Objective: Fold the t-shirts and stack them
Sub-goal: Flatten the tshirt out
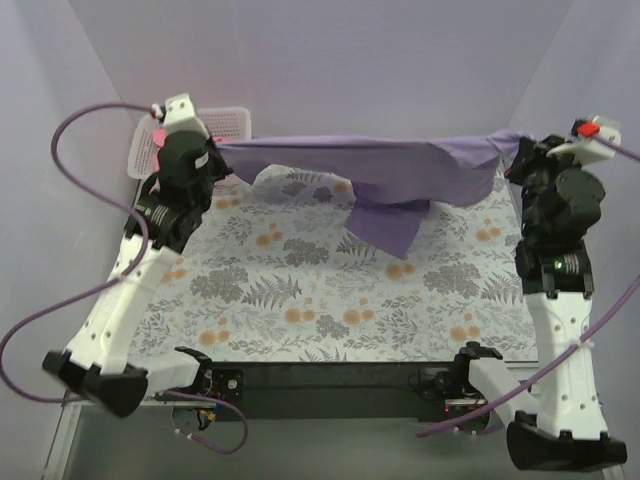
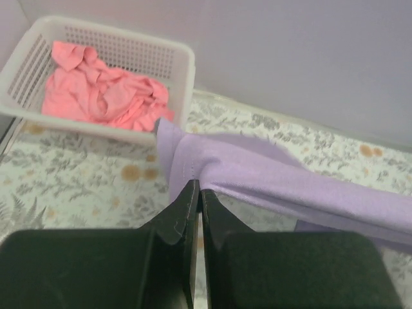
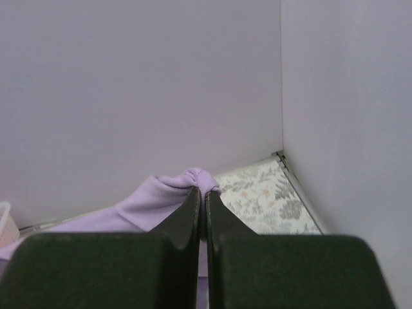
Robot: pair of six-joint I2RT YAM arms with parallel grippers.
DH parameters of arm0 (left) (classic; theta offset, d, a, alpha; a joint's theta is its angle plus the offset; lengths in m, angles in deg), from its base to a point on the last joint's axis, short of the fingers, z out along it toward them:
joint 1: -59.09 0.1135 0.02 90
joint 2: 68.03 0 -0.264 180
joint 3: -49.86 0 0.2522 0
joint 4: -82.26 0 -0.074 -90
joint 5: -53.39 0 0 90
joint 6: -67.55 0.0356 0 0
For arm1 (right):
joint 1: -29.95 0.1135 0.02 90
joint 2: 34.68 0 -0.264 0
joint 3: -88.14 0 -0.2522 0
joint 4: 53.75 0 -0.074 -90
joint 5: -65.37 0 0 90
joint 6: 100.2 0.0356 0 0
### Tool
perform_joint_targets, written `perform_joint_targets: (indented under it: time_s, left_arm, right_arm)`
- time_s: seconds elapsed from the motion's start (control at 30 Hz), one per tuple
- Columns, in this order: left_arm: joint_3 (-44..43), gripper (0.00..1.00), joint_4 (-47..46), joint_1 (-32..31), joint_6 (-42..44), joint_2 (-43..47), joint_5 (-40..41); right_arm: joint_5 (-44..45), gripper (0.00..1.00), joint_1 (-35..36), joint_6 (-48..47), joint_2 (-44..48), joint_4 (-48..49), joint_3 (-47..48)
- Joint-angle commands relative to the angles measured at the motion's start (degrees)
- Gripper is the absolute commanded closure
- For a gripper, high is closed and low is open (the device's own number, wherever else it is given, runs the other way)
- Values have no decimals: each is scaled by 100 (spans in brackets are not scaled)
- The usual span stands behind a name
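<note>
A lavender-purple t-shirt (image 1: 400, 165) hangs stretched across the back of the table, sagging in the middle. My left gripper (image 1: 218, 150) is shut on its left end (image 2: 193, 164) at the back left. My right gripper (image 1: 520, 150) is shut on its right end (image 3: 203, 180) at the back right. A salmon-pink t-shirt (image 2: 103, 90) lies crumpled inside the white mesh basket (image 2: 180, 71) at the back left corner.
The floral tablecloth (image 1: 300, 290) covers the table under the hanging shirt. Pale walls close the back and both sides. The basket (image 1: 232, 122) stands just behind my left gripper. Purple cables loop off both arms.
</note>
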State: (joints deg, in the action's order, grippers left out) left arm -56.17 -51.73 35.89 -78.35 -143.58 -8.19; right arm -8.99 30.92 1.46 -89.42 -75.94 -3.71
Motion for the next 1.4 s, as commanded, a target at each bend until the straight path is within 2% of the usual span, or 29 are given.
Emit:
perform_joint_targets:
  time_s: [0.0,0.03,0.07,0.1,0.13,0.17,0.2,0.23,0.27,0.4,0.57,0.73,0.8,0.9,1.0,1.23,1.27,1.37]
  left_arm:
    - [1938,100,-132,17,-543,1644,-37]
    - [2193,100,-18,26,-736,1840,-82]
    - [2509,99,53,17,-956,2086,-144]
    - [2782,95,210,17,-1149,2306,-223]
    - [3289,90,238,17,-1343,2517,-310]
    - [3512,79,264,17,-1623,2788,-424]
    - [3705,77,308,17,-1756,3235,-600]
    - [4012,74,369,17,-1862,3474,-671]
    - [4102,66,422,17,-1985,3677,-689]
    - [4200,54,730,17,-2144,4285,-706]
    - [4077,52,686,17,-2030,3900,-1172]
    - [4287,38,265,17,-2013,2907,-2024]
    - [4410,38,-85,26,-1969,1866,-2654]
    - [4419,46,-219,17,-1802,1055,-3069]
    - [4559,49,-289,9,-1714,499,-3316]
    - [5034,50,-553,-26,-1609,-109,-3449]
    - [5087,51,-501,-35,-1539,-388,-3414]
    - [5140,55,-483,-44,-1529,-496,-3256]
  right_arm:
    - [484,99,-45,222,1130,-36,-1434]
    - [432,99,-36,327,1567,-158,-1793]
    - [431,99,-36,424,1572,-255,-1796]
    - [336,96,-36,599,2015,-500,-2136]
    - [291,90,-44,688,2246,-615,-2261]
    - [256,84,-45,732,2457,-712,-2393]
    - [186,72,-36,767,2842,-826,-2472]
    - [168,66,-36,802,3029,-1010,-2578]
    - [168,56,-44,820,3309,-1134,-2570]
    - [160,44,105,908,3671,-1363,-2447]
    - [-140,42,122,917,3576,-1285,-2341]
    - [-1079,41,122,697,2620,-1240,-2517]
    - [-1517,45,122,750,1482,-1232,-2613]
    - [-1844,51,122,803,487,-1153,-2614]
    - [-1845,53,122,829,-334,-794,-2675]
    - [-2372,53,157,768,-1986,86,-2658]
    - [-2512,55,166,750,-2727,209,-2492]
    - [-2548,55,201,768,-3224,428,-2290]
